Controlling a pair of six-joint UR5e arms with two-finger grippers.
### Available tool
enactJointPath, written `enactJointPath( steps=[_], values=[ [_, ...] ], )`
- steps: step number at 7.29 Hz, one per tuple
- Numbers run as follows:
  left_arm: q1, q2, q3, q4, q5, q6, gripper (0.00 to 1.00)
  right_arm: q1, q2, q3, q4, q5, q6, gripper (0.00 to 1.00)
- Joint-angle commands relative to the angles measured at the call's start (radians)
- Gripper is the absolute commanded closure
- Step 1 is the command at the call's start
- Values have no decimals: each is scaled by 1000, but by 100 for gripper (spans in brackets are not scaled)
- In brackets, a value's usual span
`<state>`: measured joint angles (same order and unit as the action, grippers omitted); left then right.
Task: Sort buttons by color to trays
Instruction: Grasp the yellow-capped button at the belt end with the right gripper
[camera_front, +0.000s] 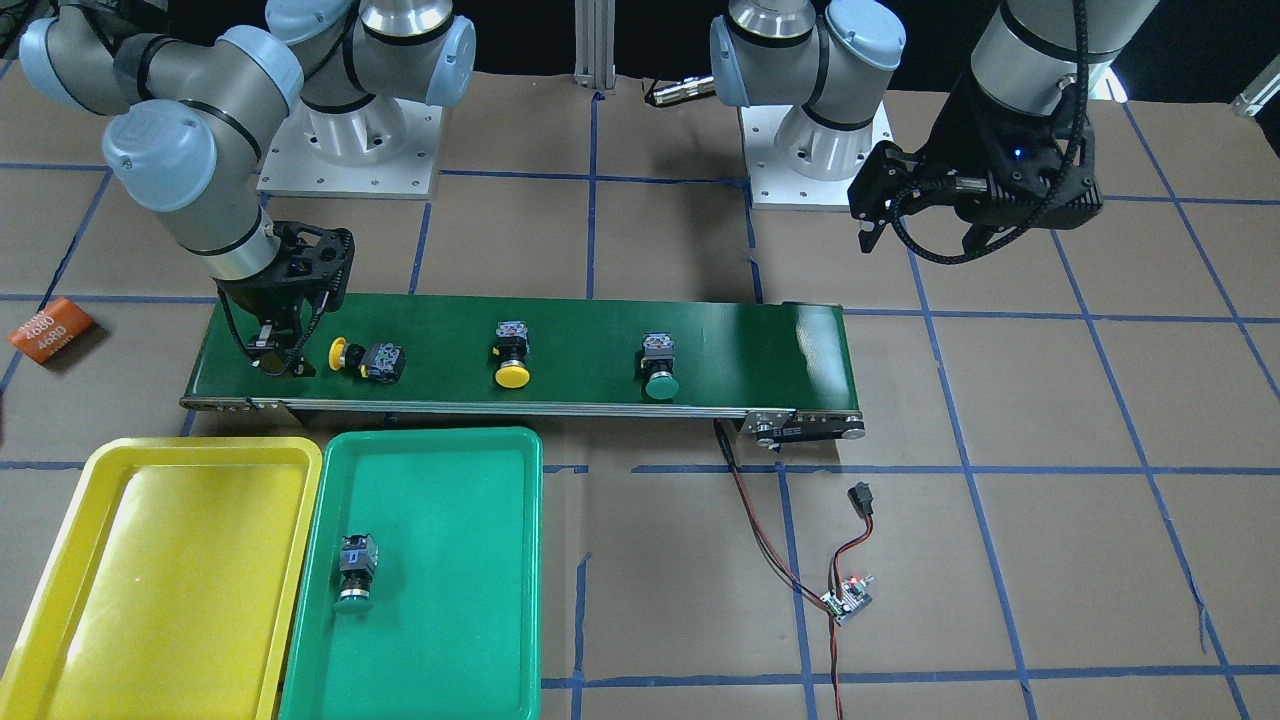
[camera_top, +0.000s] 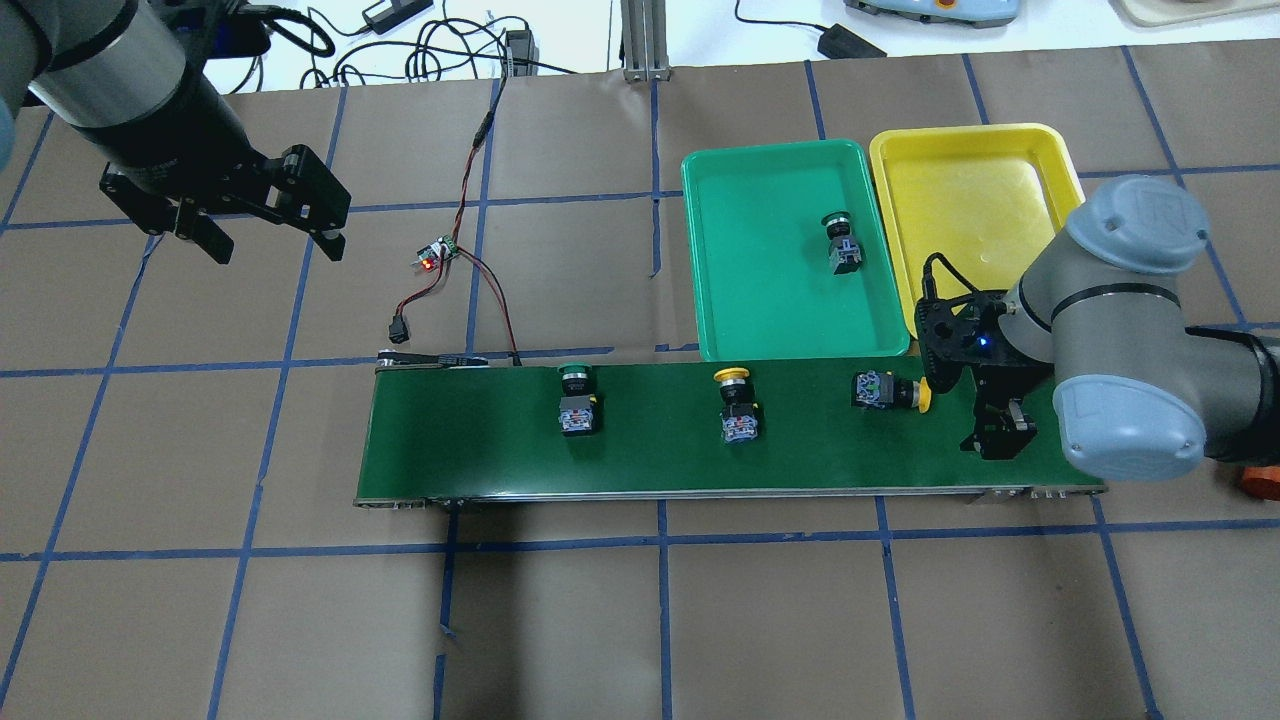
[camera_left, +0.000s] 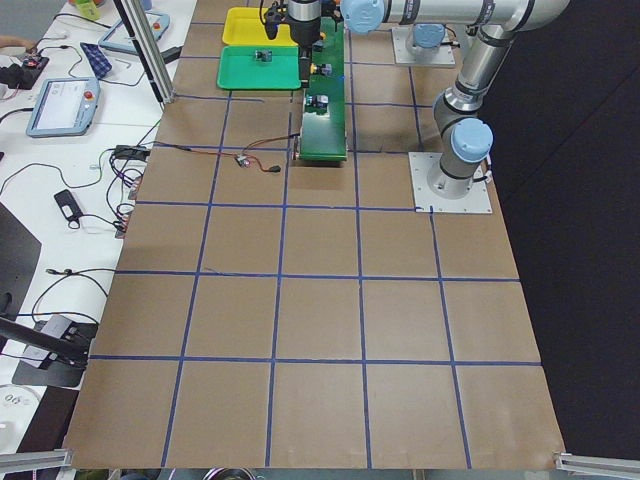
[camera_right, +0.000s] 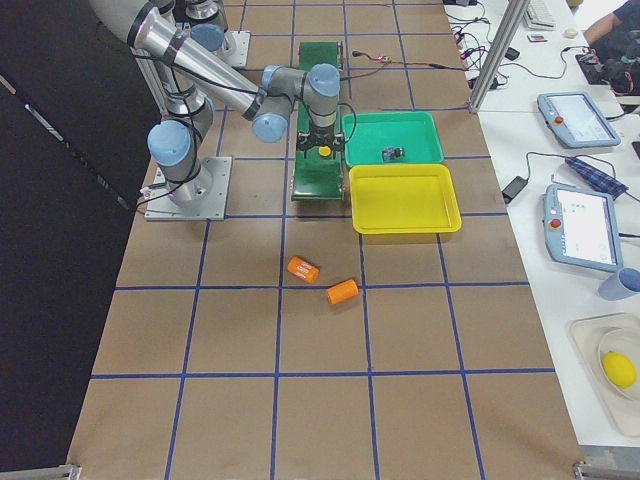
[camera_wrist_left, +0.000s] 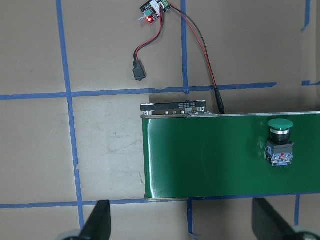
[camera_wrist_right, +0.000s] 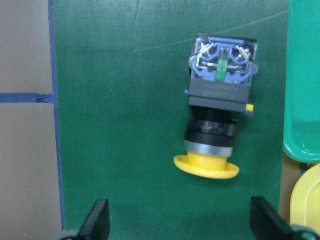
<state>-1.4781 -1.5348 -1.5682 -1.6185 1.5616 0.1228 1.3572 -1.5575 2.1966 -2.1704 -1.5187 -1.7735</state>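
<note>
Conveyor belt (camera_top: 650, 455) beside green tray (camera_top: 765, 295)

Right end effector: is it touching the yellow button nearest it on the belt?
Apart. The right wrist view shows the right end effector open, with a strip of bare belt between it and the cap of the yellow button.

Brown tabletop (camera_top: 540, 630) w/ blue tape grid (camera_top: 662, 548)
</note>
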Motion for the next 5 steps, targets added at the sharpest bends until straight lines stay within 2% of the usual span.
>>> enactJointPath(
  steps=[1, 2, 3, 4, 5],
  values=[
    [-1, -1, -1, 0, 0, 0, 0, 0, 2, 0, 0, 8, 2, 2],
    [-1, -1, -3, 0, 0, 0, 0, 0, 14, 0, -21, 6, 5, 2],
    [-1, -1, -1, 0, 0, 0, 0, 0, 30, -1, -44, 5, 5, 12],
    [-1, -1, -3, 0, 0, 0, 0, 0, 30, 0, -58, 3, 5, 32],
    [-1, -1, -3, 0, 0, 0, 0, 2, 30, -1, -60, -1, 5, 56]
  ],
)
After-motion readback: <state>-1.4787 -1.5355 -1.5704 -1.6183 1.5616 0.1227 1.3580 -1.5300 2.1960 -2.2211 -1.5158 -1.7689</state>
